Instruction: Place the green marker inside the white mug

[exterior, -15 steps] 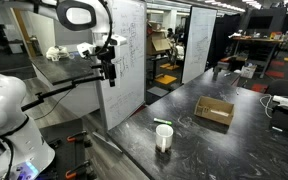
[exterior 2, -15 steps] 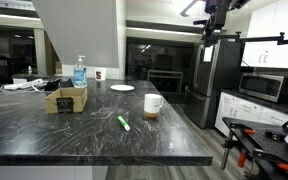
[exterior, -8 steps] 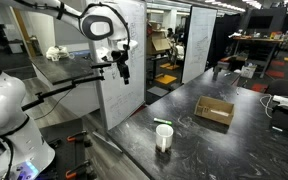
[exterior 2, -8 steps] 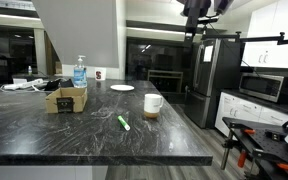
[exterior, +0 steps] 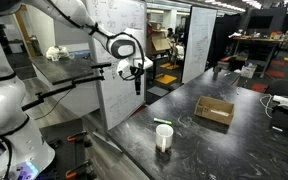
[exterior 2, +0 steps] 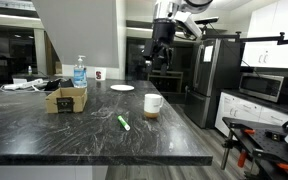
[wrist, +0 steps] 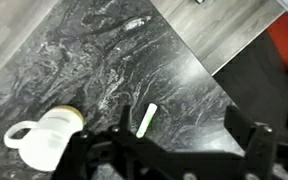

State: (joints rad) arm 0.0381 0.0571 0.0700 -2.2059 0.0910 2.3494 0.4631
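Only the wrist view shows the tool (wrist: 164,150) spread wide and empty. Below it the green marker (wrist: 148,120) lies flat near the white mug (wrist: 46,140), not touching. In an exterior view both sit by the bench (exterior 2: 84,140) end edge, with the tool (exterior 2: 154,55) high above

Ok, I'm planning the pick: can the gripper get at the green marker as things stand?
Probably yes: the green marker lies bare on the counter, apart from the white mug; nothing stands between it and the open gripper.
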